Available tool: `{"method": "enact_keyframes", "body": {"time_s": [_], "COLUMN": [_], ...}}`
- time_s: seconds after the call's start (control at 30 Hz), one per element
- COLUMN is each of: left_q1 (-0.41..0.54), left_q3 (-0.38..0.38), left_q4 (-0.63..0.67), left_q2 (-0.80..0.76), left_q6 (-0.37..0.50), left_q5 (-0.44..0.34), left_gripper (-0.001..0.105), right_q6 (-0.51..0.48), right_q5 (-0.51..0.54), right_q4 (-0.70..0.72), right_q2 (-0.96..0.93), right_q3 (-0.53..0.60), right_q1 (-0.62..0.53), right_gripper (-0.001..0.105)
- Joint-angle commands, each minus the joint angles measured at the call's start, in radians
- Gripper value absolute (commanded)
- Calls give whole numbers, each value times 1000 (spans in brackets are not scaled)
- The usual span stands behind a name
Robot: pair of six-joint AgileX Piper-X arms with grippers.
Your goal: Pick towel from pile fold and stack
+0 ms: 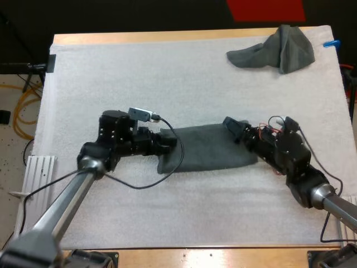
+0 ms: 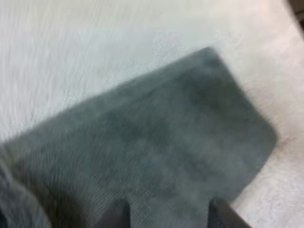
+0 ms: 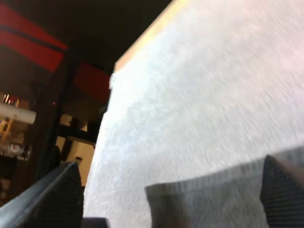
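Wooden table [image 1: 167, 38] under a white mat [image 1: 167, 78], dark beyond the far edge. Two dark grey-green towels in all: crumpled towel [image 1: 279, 49] at the mat's far right corner, flat towel [image 1: 215, 148] near the mat's middle, well apart from the first. Two grippers, one at each end of the flat towel. Left gripper [image 1: 169, 146] at its left end, released, fingers [image 2: 223, 216] apart over the cloth. Right gripper [image 1: 233, 128] at its right end, also released, fingers [image 3: 52, 199] spread wide, a towel corner between them.
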Motion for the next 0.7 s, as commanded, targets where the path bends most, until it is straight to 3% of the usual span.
{"method": "enact_keyframes", "body": {"time_s": [0.0, 0.2, 0.4, 0.67], "left_q1": [-1, -1, -1, -1], "left_q3": [-1, -1, -1, -1], "left_q4": [-3, 108, 279, 559], "left_q2": [-49, -272, -520, -789], "left_q6": [23, 124, 137, 75], "left_q5": [-16, -76, -148, -176], "left_gripper": [37, 38, 62, 63], "right_q6": [-63, -242, -363, -377], "right_q5": [-14, -15, 32, 99], "right_q4": [13, 274, 645, 1041], "right_q2": [-28, -144, -279, -462], "right_q3": [-22, -96, -188, -228], "right_q1": [-1, -1, -1, -1], "right_gripper": [74, 74, 74, 74]}}
